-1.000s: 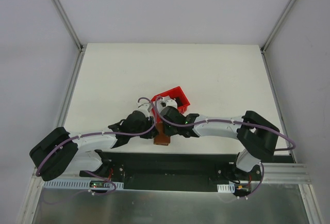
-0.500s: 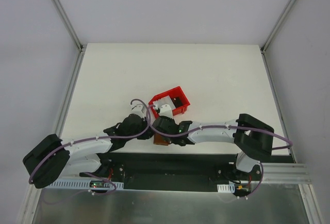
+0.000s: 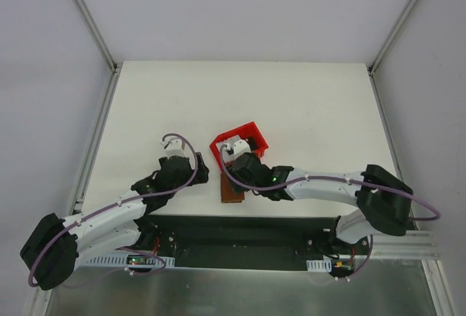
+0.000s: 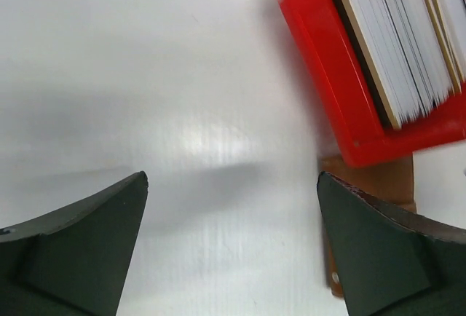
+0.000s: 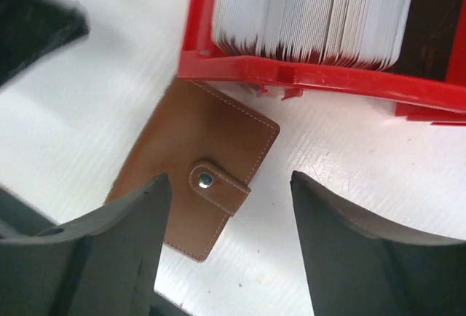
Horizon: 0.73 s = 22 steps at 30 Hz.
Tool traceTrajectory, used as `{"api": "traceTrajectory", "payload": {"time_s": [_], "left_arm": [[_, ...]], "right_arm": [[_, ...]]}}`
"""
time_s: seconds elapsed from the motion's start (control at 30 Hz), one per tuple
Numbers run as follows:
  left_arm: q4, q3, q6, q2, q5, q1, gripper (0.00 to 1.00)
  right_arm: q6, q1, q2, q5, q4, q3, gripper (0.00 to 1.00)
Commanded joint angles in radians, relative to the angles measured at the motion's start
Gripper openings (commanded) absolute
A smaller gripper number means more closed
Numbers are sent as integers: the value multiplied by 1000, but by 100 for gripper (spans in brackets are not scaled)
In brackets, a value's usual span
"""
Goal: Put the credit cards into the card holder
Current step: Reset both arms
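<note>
Nearest to the arm bases, the card holder [image 3: 233, 191] lies flat and closed on the white table [image 3: 306, 112], with its snap strap facing up; in the top view its long axis runs from near to far, only a little tilted, and the far end meets the near wall of the red tray [image 3: 256, 135]; the right gripper [image 5: 227, 185] hangs above it with the fingers spread and nothing pinched between them; the left gripper [image 4: 233, 181] is also wide apart and holds nothing, over bare table to the left of the tray; one second ago both grippers were close together over the card holder, and since then the left arm has gone away to the left while the right one stayed; the right wrist view shows the strap, the stitching and one corner of the holder at the tray's edge, which the top view does not show; both wrist views show the credit cards [image 5: 313, 10] standing on edge, tightly packed in the tray.
</note>
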Motion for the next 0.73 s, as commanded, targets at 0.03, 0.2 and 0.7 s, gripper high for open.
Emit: {"api": "traceTrajectory", "payload": {"time_s": [0.03, 0.2, 0.7], "left_arm": [[-58, 46, 92, -97, 11, 199, 99], [-87, 28, 107, -174, 64, 342, 99], [-162, 67, 94, -137, -8, 342, 99]], "right_arm": [[-53, -4, -275, 21, 105, -84, 83], [68, -167, -553, 119, -28, -221, 100], [125, -776, -937, 295, -320, -402, 96]]}}
